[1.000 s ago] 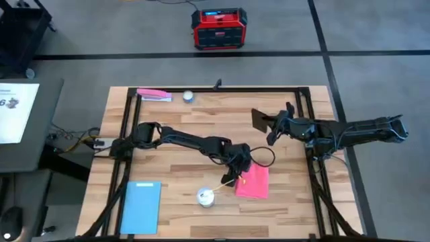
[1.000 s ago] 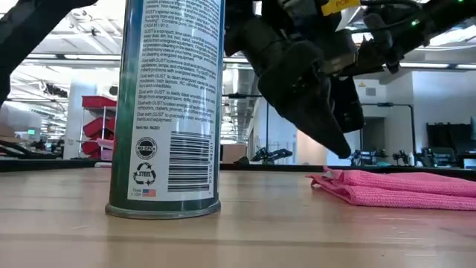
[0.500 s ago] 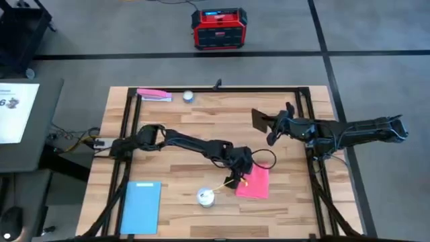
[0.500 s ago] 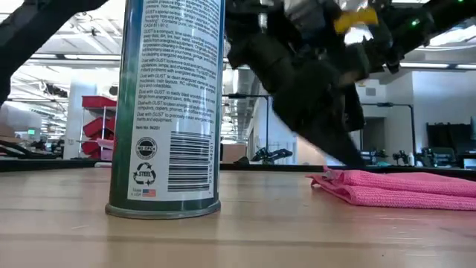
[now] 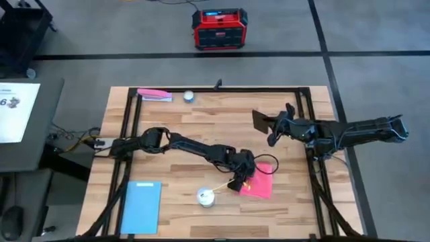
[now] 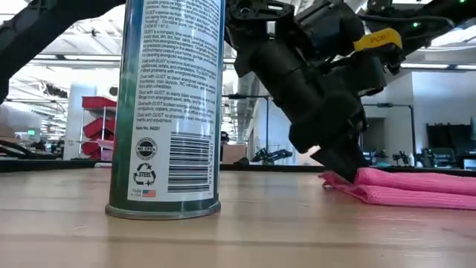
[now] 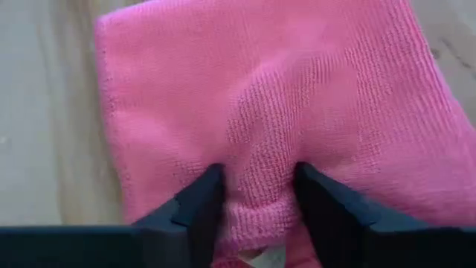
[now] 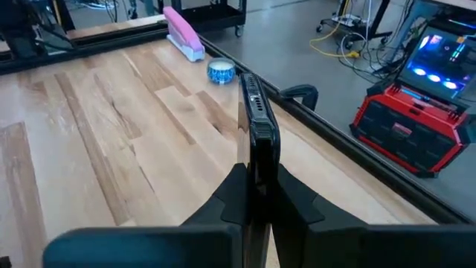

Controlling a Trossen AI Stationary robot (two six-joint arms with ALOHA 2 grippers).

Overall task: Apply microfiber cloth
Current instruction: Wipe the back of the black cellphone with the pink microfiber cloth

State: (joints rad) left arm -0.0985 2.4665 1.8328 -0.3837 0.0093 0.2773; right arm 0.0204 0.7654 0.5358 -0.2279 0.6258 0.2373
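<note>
Left jaws [image 7: 256,195] lower, pinching microfiber cloth [image 7: 297,112]

High view looks down at a slant on the whole table [image 5: 175,128]. Low view sits at tabletop height, facing level across, close to the can [image 6: 172,104]. Wrist views are near. High, low and left wrist views share the cloth [image 5: 258,181].

We are seeing: grey floor [image 5: 376,27] crossed by dark lines; red-and-black case [image 5: 219,29] sitting on it; wooden table [image 5: 181,128]; red bins [image 6: 98,112] standing far off; ceiling lights [image 6: 67,56] shining overhead.
</note>
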